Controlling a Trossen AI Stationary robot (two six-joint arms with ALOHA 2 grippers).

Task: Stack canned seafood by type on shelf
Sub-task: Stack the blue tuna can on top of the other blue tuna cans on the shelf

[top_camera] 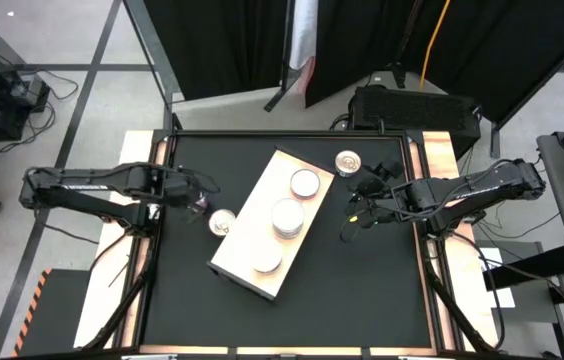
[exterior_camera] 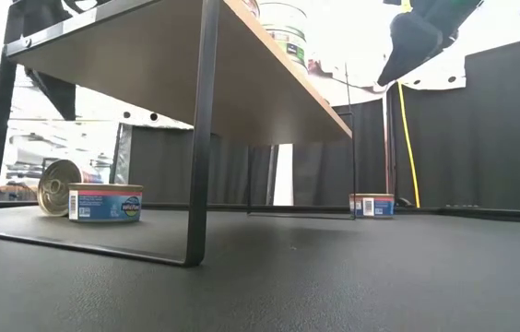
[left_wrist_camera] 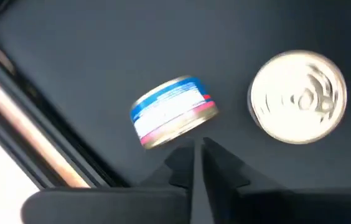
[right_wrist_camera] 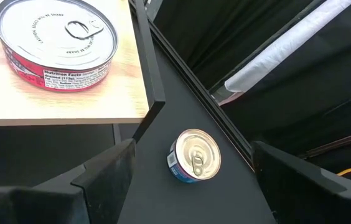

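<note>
reaching in from the table's left side, the left gripper (top_camera: 200, 200) hovers over the black table (top_camera: 362, 280) just left of the shelf (top_camera: 247, 262), and its jaws stand all but closed, a thin slit between them, holding nothing. right in front of them in the left wrist view a blue-and-pink tin (left_wrist_camera: 173, 112) lies tipped on its side, with a second tin (left_wrist_camera: 298, 96) resting flat close beside it, silver lid up; from above, that flat tin sits touching or nearly touching the shelf's left long edge. the shelf is a pale wooden board on thin black legs, set at a slant across the middle of the table. on its top sit three lots of tins: a red-labelled tin (top_camera: 304, 183) near the far end, a stack of tins (top_camera: 287, 217) in the middle, and another tin (top_camera: 267, 261) toward the near end. a lone tin (top_camera: 348, 161) stands on the table beyond the shelf's far right corner. the right gripper (top_camera: 367, 190) hangs above the table to the right of the shelf, near that lone tin, its jaws spread wide and empty.
</note>
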